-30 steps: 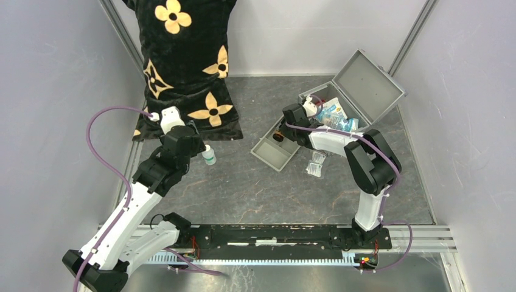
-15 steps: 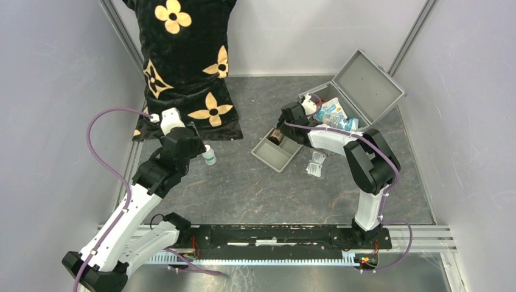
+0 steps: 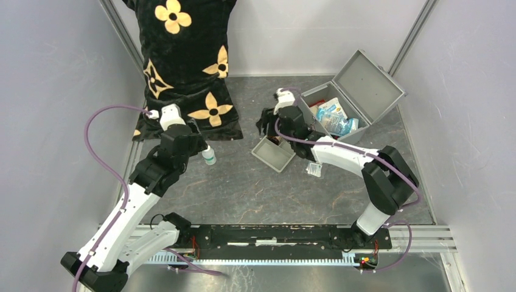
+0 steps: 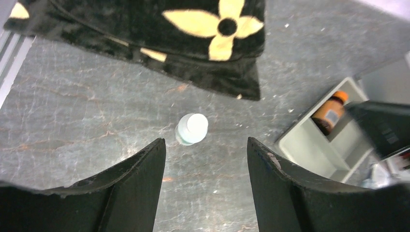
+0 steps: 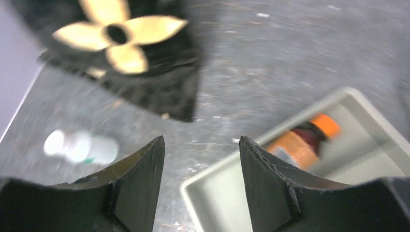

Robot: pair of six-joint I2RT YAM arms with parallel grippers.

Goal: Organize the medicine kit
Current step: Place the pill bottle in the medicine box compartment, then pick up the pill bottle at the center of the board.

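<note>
With the silver-grey metal medicine kit (image 3: 368,79) lying lid-open at the far right of the dark table (image 3: 243,182), the left pincer (image 4: 205,145) hangs wide open and empty over the upright white-capped bottle (image 4: 192,128), seemingly waiting, while the right pincer (image 5: 200,142), equally open and empty, hovers by the shallow grey plastic tray (image 3: 272,155).

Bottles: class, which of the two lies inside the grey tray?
The orange-capped brown bottle lies in the grey tray; the white-capped bottle stands outside it on the tabletop, beside the black flowered cloth.

Even, diffuse light casts soft shadows; the right wrist view is smeared with blur.
</note>
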